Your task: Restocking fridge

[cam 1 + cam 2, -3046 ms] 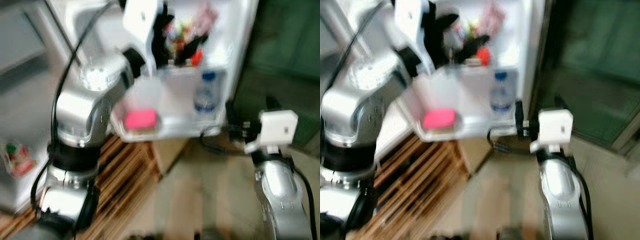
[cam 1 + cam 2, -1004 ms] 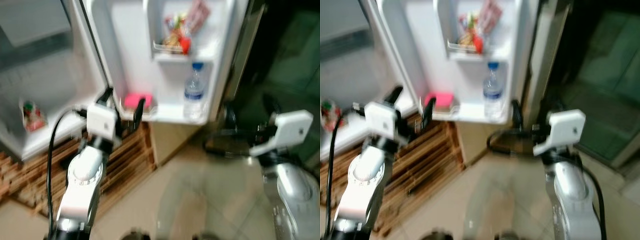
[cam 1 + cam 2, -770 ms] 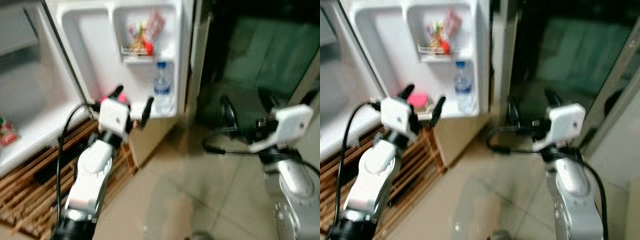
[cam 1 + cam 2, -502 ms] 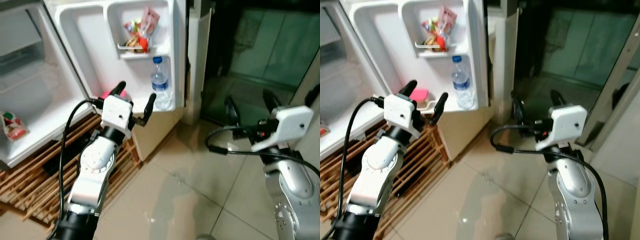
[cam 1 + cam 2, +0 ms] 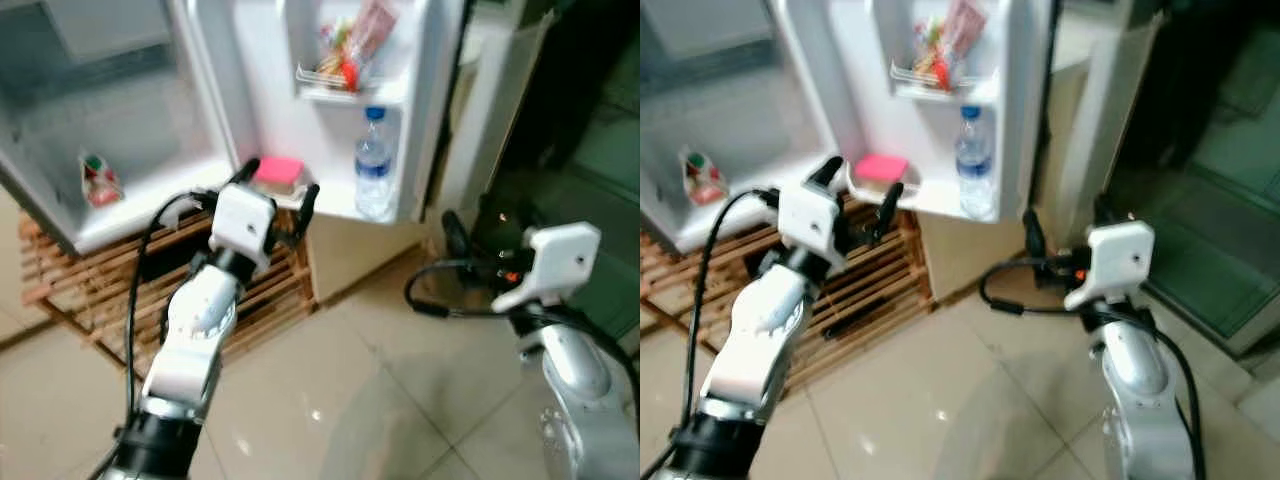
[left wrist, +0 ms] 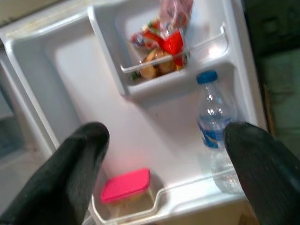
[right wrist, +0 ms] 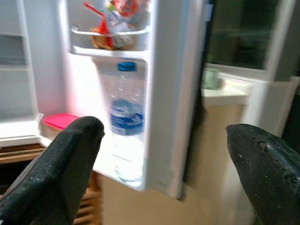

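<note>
Left tool (image 5: 278, 193) and right tool (image 5: 1065, 228) both spread, empty; pink-lidded box (image 6: 125, 185) partly hidden behind fridge door (image 5: 250, 80) shelf rail.

Fridge door (image 5: 262, 90): open. Lower door shelf holds an upright blue-capped water bottle (image 5: 373, 166) and a pink-lidded container (image 5: 278, 171), apart. Upper door bin (image 6: 154, 70) holds colourful snack packets (image 6: 164, 40).

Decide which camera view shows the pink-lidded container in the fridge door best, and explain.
The left wrist view: the pink-lidded container sits large and unobstructed on the bottom door shelf. Both eye views show it small behind the left gripper; the right wrist view catches an edge.
</note>
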Available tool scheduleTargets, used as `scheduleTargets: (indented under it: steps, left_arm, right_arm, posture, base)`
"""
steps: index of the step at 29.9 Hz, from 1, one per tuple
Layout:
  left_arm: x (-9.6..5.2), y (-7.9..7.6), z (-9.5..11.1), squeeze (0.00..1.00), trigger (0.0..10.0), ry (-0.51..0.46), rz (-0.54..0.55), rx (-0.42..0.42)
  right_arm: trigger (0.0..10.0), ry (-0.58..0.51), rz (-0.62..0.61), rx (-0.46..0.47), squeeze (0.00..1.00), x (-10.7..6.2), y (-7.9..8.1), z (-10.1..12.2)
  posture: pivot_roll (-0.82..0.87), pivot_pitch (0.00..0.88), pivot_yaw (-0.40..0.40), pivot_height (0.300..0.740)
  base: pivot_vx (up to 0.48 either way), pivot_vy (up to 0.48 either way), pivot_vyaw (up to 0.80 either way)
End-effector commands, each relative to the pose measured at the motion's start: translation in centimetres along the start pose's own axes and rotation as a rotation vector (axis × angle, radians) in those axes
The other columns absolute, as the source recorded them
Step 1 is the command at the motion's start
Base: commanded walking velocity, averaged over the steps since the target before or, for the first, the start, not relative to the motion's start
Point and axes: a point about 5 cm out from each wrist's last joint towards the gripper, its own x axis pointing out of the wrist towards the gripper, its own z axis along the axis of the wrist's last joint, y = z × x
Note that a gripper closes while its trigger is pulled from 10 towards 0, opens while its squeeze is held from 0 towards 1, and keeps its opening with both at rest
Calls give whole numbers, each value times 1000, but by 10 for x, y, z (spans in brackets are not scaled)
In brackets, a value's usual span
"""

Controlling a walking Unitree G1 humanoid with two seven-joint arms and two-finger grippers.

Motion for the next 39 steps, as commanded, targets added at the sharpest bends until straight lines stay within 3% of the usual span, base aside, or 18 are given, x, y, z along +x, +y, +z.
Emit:
scheduleTargets:
  steps: [1,32,34,35,39]
  left_arm:
    - [4,-1,5,0,10000,-21,-2,0]
    - [6,13,-2,0,10000,44,81,-66]
    - [6,13,-2,0,10000,46,82,-68]
    - [6,13,-2,0,10000,45,82,-68]
    - [7,14,-1,0,10000,37,98,-37]
  right_arm:
    - [10000,-6,-11,-12,16,0,-1,1]
    - [10000,-15,-18,-63,8,19,0,-3]
    - [10000,-12,-13,-82,43,19,1,-3]
    - [10000,-7,-19,-91,106,20,1,-4]
    - [10000,-1,-35,-85,86,24,0,-5]
  posture:
    - [-272,0,98,740]
    - [-252,0,105,740]
    - [-251,0,105,740]
    - [-252,0,104,740]
    - [-248,0,101,740]
  base:
    - [0,-461,638]
    - [0,-463,504]
    - [0,-461,544]
    - [0,-458,525]
    - [60,-200,498]
